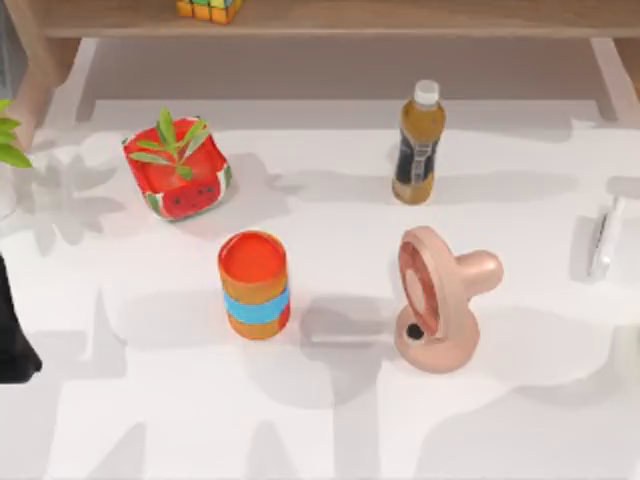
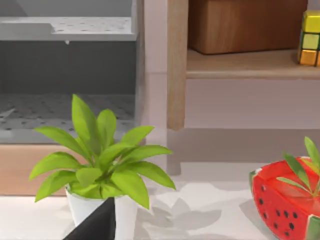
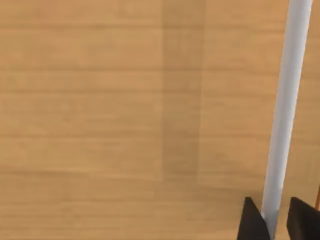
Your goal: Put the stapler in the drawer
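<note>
The slim white stapler (image 1: 603,238) lies near the right edge of the white table (image 1: 330,420), well right of the pink round-faced fan (image 1: 437,300) and the amber bottle (image 1: 417,142). My right gripper (image 3: 274,222) faces a light wooden panel (image 3: 125,110), its dark fingers (image 3: 252,222) set either side of a pale grey bar (image 3: 285,110); whether they pinch it I cannot tell. My left arm (image 1: 15,340) sits at the table's left edge.

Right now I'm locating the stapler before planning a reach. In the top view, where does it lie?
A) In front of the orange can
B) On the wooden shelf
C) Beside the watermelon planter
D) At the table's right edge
D: the stapler, a slim white bar, lies at the table's right edge, to the right of the pink fan and apart from it.
</note>
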